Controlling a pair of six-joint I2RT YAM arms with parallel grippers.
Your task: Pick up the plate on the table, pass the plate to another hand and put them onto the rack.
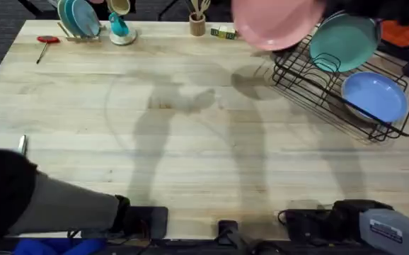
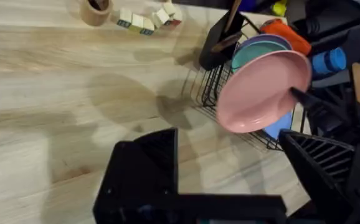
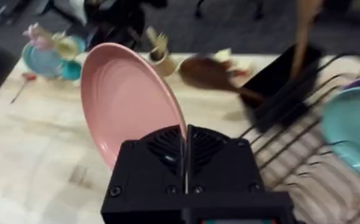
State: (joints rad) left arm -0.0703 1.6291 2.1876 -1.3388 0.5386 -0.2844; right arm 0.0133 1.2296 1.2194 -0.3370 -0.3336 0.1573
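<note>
The pink plate (image 1: 275, 23) is up in the air at the far right of the counter (image 1: 190, 134), just left of the rack (image 1: 332, 92), its shadow falling on the wood below. The right gripper (image 3: 184, 146) has it: seen from that wrist, the two fingers are pressed together on the plate's rim, with the plate standing on edge and tilting away toward the left. From the left wrist the same plate (image 2: 262, 91) hangs in front of the rack (image 2: 230, 93), a dark finger (image 2: 307, 99) clamped on its right edge.

The left gripper (image 2: 230, 177) sits nearer, over bare wood, with its two black fingers spread wide and nothing between them.

In the rack, a teal plate (image 1: 344, 41) leans at the far end and a blue plate (image 1: 374, 95) rests toward the near right. The teal plate (image 3: 354, 134) also shows from the right wrist, beside the black wires.

Along the far edge of the counter stand a small stand with teal plates (image 1: 79, 18), a teal cup (image 1: 119, 28) on a saucer, a wooden holder (image 1: 198, 25) with utensils, and some small blocks (image 1: 223, 32). A red-handled tool (image 1: 46, 42) lies at the far left.
</note>
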